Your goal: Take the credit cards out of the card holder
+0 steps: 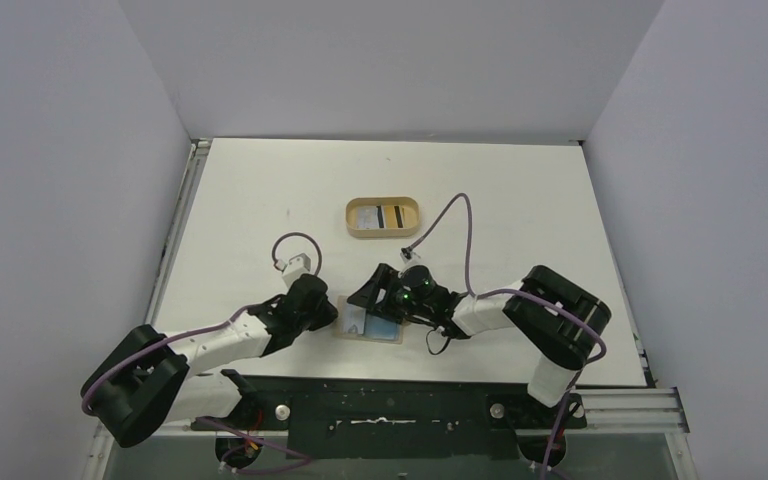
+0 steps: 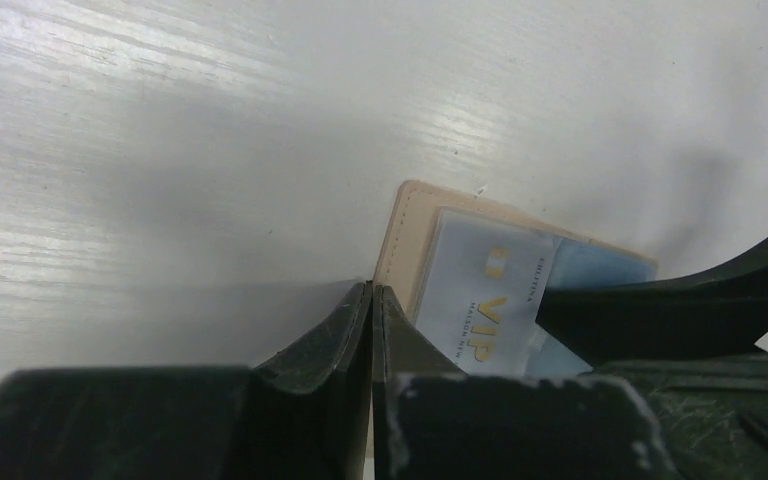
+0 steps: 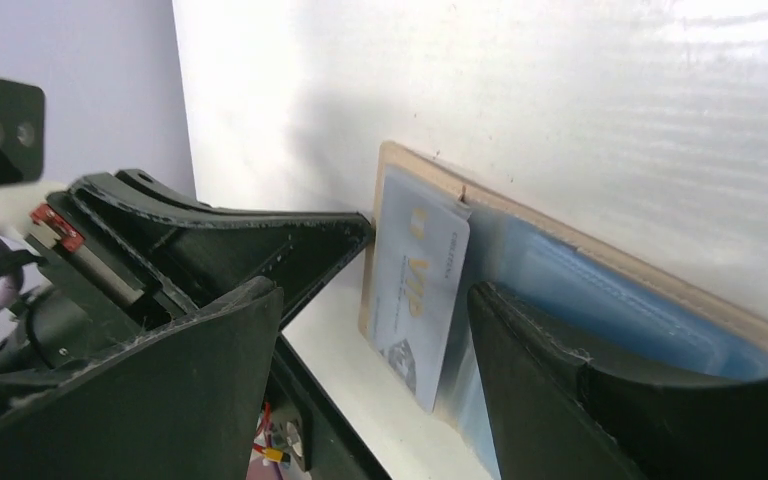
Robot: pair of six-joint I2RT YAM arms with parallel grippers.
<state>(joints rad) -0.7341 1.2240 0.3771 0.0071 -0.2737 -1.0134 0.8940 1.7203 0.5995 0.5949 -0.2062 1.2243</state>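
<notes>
The tan card holder (image 1: 346,328) lies flat near the table's front edge, also in the left wrist view (image 2: 400,235) and the right wrist view (image 3: 400,165). A light blue credit card (image 3: 415,290) with gold "VIP" lettering sticks partway out of it (image 2: 480,300) (image 1: 378,327). My left gripper (image 2: 372,290) is shut, its tips at the holder's left edge (image 1: 332,312). My right gripper (image 3: 380,340) is open, its jaws on either side of the blue card (image 1: 372,300). One of its fingers (image 3: 560,390) rests on the holder's blue pocket. The yellow-orange card is in the tray behind the holder.
An oval tan tray (image 1: 383,233) with raised rim stands behind the holder, with flat cards in it. The black base rail (image 1: 390,410) runs along the near edge just below the holder. Purple cables loop over both arms.
</notes>
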